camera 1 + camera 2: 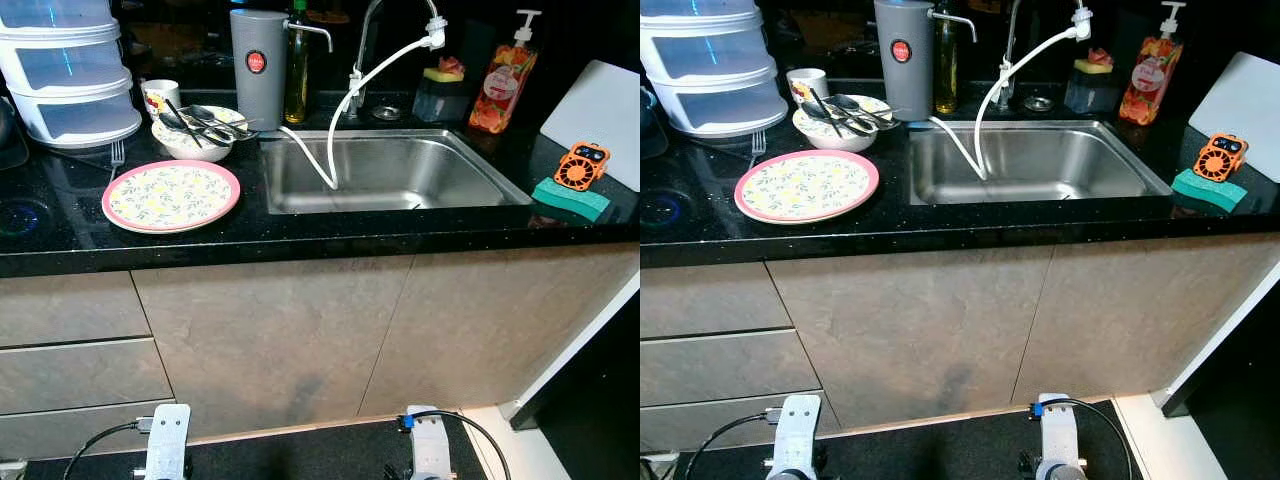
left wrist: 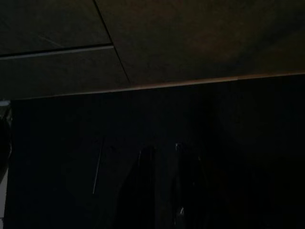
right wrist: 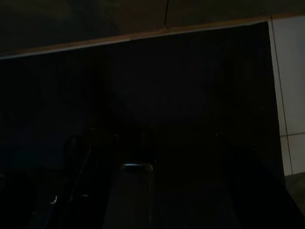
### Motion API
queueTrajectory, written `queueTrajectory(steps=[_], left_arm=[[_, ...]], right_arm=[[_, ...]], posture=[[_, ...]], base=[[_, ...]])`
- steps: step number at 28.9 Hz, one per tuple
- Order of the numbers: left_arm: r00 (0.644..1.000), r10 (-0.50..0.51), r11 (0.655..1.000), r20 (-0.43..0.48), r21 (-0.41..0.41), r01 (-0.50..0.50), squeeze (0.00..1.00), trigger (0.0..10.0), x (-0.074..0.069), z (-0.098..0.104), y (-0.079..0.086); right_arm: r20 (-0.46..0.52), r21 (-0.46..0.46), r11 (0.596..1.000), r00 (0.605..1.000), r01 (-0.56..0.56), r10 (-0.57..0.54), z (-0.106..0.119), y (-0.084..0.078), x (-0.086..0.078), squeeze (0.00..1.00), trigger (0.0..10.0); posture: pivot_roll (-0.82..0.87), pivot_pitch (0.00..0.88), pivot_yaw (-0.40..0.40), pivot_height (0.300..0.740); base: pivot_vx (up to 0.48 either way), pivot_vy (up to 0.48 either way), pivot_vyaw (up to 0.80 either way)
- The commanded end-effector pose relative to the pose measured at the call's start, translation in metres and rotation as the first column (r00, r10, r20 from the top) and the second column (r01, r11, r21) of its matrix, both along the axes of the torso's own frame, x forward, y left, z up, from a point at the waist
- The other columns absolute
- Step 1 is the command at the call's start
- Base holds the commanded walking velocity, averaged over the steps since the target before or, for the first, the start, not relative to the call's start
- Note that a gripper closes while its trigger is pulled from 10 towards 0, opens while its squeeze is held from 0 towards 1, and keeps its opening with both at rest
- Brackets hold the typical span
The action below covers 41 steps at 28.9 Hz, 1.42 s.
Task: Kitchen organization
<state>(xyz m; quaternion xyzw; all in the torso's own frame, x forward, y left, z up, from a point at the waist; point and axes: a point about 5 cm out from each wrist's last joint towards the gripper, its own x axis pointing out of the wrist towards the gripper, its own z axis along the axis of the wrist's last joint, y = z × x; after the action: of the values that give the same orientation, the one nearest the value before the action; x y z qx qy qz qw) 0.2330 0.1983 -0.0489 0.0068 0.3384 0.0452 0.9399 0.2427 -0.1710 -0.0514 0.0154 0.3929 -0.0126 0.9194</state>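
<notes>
Left eye view: plate on counter, both arms hanging low.

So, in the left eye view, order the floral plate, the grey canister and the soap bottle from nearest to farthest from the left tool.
1. Floral plate, counter front, left of the sink.
2. Grey canister, behind the plate at the sink's back corner.
3. Soap bottle, far right, behind the sink.

Left tool hangs low by the cabinets.

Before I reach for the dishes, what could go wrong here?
The plate sits close to the counter's front edge, so a nudge could slide it off. The bowl holds loose cutlery that may spill if tipped. The hose hangs into the sink and could snag an arm.
</notes>
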Motion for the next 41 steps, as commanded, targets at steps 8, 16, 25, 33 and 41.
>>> queueTrajectory(steps=[8,16,25,33,41], left_arm=[[0.999,-0.037,0.999,0.016,-0.010,0.038,0.00,10.0,0.004,0.002,-0.007],[1.000,-0.020,1.000,0.005,-0.001,0.020,0.00,10.0,0.007,0.003,-0.007],[1.000,-0.001,1.000,0.000,-0.012,0.001,0.00,10.0,0.005,0.002,-0.004],[1.000,-0.001,0.998,-0.015,-0.061,0.000,0.00,10.0,0.007,0.002,-0.006],[1.000,-0.008,0.999,0.016,-0.046,0.009,0.00,10.0,0.012,0.007,-0.007]], right_arm=[[0.005,0.004,0.999,0.999,0.044,-0.044,-0.003,-0.001,-0.005,0.00,10.0],[0.008,0.001,1.000,1.000,0.030,-0.030,-0.003,0.001,-0.004,0.00,10.0],[0.000,0.021,1.000,1.000,0.020,-0.020,-0.003,0.003,-0.004,0.00,10.0],[-0.050,0.049,0.996,0.996,0.081,-0.079,-0.004,0.003,-0.004,0.00,10.0],[-0.018,0.027,0.999,1.000,0.021,-0.021,0.000,0.004,0.002,0.00,10.0]], posture=[[0.01,0.045,-0.028,0.740],[0.02,0.036,-0.031,0.740],[0.02,0.038,-0.025,0.740],[0.03,0.065,-0.027,0.740],[0.03,0.077,-0.041,0.740]], base=[[0.000,0.000,0.00],[0.000,0.000,0.00],[0.000,0.000,0.00],[0.000,0.000,0.00],[0.000,0.000,0.00]])
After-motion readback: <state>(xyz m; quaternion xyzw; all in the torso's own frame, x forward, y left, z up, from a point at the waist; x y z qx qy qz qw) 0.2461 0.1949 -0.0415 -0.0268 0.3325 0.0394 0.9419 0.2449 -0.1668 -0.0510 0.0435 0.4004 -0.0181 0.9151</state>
